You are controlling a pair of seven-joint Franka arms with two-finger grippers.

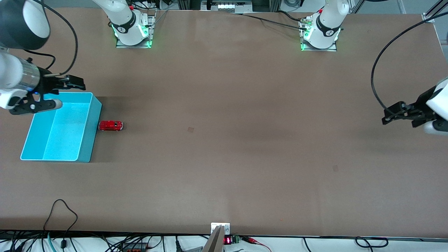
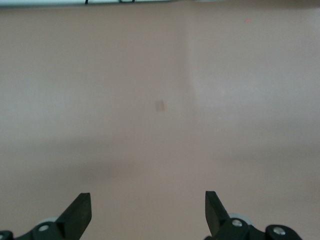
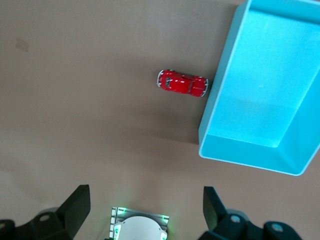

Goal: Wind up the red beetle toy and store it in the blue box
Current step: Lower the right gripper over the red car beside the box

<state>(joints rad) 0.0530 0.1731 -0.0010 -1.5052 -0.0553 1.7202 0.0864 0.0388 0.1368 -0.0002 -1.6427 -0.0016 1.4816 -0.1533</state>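
Observation:
The red beetle toy (image 1: 110,125) stands on the brown table right beside the blue box (image 1: 91,140), at the box wall that faces the left arm's end. In the right wrist view the toy (image 3: 182,83) almost touches the box (image 3: 295,135), which is empty. My right gripper (image 1: 66,93) is open and empty, up in the air over the box's corner nearest the arm bases; its fingertips frame the table in its wrist view (image 3: 146,191). My left gripper (image 1: 386,117) is open and empty, waiting over bare table at the left arm's end (image 2: 147,197).
The two arm bases (image 1: 133,31) (image 1: 320,35) stand along the table's edge farthest from the front camera. A small dark mark (image 1: 190,129) lies mid-table. Cables (image 1: 63,213) and a small display (image 1: 227,240) sit at the edge nearest the front camera.

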